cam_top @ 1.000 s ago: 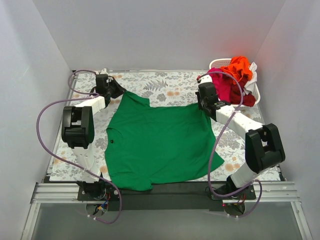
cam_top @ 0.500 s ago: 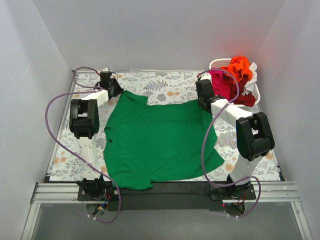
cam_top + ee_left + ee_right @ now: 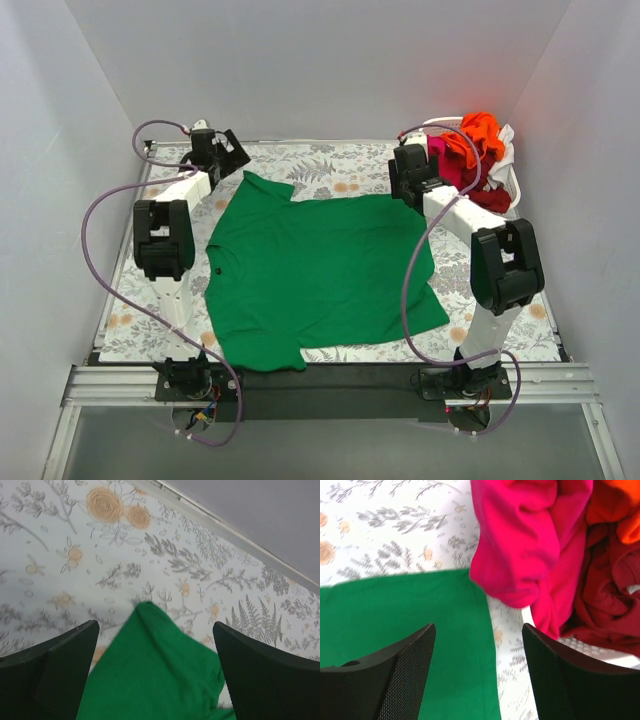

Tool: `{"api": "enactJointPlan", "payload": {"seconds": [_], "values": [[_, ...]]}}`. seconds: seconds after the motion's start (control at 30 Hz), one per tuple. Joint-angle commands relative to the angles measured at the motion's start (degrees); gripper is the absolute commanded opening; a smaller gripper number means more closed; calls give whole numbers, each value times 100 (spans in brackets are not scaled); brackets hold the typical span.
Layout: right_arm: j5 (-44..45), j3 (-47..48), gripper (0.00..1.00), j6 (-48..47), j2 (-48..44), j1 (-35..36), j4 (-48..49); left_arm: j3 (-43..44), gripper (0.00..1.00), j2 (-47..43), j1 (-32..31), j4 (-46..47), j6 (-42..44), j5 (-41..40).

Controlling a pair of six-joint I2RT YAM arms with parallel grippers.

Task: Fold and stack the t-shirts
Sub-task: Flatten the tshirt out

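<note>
Green t-shirt (image 3: 315,275) is lying flat mid-frame on the flowered bench (image 3: 330,165), collar toward the left. At its far edge, the left pincer (image 3: 155,627) is standing spread over a sleeve tip, upper left, and the right pincer (image 3: 479,626) is standing spread over the upper-right corner, both gripping nothing. Beyond, magenta t-shirt (image 3: 520,535), dark red t-shirt (image 3: 600,590) and orange t-shirt (image 3: 478,130) are sitting heaped in the basket (image 3: 432,127).

I count one green t-shirt (image 3: 320,270), one orange t-shirt (image 3: 478,130), one magenta t-shirt (image 3: 520,540), one dark red t-shirt (image 3: 605,595) and one white cloth (image 3: 506,138). One basket (image 3: 516,185), one flowered tablecloth (image 3: 330,170), and my two claws: left claw (image 3: 155,626), right claw (image 3: 477,627).
</note>
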Motion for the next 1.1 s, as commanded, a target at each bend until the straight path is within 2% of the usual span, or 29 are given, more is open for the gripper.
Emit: {"api": "enactJointPlan", "payload": {"seconds": [0.0, 0.03, 0.17, 0.2, 0.37, 0.6, 0.9, 1.07], "values": [[-487, -340, 64, 34, -798, 38, 102, -743, 90, -1536, -125, 183, 44, -347], [-629, -456, 64, 43, -896, 56, 181, -1399, 90, -1741, -186, 367, -8, -374], [-1560, -1229, 63, 279, -1274, 117, 506, -2807, 91, -2577, -397, 851, -271, 170], [-1866, -1344, 63, 332, -1318, 109, 550, -3003, 90, -2735, -424, 939, -316, 432], [-2264, -1810, 60, 552, -1188, 161, 744, -3646, 91, -2798, -617, 1063, -430, 795], [-2485, -1934, 60, 658, -828, 223, 929, -3717, 91, -2421, -679, 879, -351, 866], [-2572, -1319, 60, 842, 253, 232, 815, -2742, 91, -1139, -635, 492, -386, 1138], [-2581, -494, 60, 860, 929, 205, 464, -1892, 91, -435, -503, 307, -448, 1305]]}}
